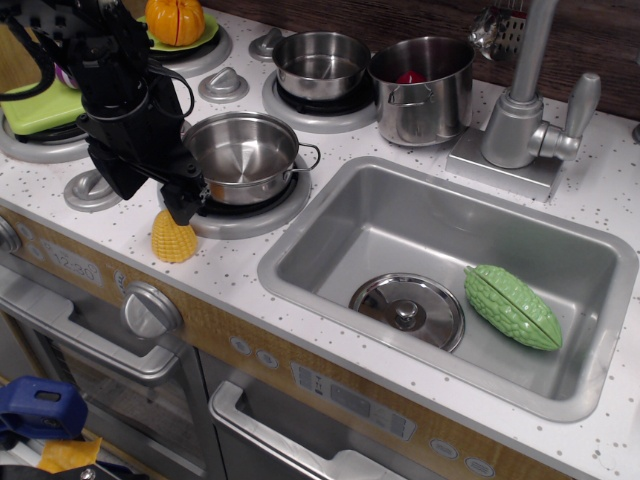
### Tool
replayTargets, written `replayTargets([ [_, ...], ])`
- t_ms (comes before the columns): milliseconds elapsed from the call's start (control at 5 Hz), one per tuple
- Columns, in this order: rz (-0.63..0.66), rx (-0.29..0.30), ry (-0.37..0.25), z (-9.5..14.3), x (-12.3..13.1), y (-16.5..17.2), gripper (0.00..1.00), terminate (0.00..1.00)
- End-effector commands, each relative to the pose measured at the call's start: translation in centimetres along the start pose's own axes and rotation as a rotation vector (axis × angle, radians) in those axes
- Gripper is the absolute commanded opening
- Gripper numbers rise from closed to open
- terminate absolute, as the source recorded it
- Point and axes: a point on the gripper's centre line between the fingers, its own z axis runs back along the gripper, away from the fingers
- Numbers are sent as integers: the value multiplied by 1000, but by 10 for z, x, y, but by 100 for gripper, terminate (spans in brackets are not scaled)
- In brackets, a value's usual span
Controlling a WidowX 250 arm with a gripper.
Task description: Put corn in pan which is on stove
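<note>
Fingers [183, 205] low over the corn [173, 238], opening hidden, can't tell | corn upright on the desk [230, 275], tip up under them, just beside the pan [243, 155] on the stove [255, 215]

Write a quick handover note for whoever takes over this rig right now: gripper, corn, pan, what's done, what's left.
Gripper: low at the pan's left side, just above the corn; open or shut can't be told, and it isn't clearly gripping anything.
Corn: on the stove top, front-left of the pan, beside the burner ring.
Pan: on the front burner, empty, loop handle to the right.
Done: nothing placed yet.
Left: grasp corn, lift, drop into pan.
</note>
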Motion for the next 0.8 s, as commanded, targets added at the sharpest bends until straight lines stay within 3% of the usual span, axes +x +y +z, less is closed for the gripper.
replayTargets([
  [0, 0, 0, 0, 0, 0, 0, 100, 0],
  [400, 19, -37, -27, -23, -3, -1, 100, 0],
  [600, 25, -38, -29, -28, -4, 1, 0, 0],
])
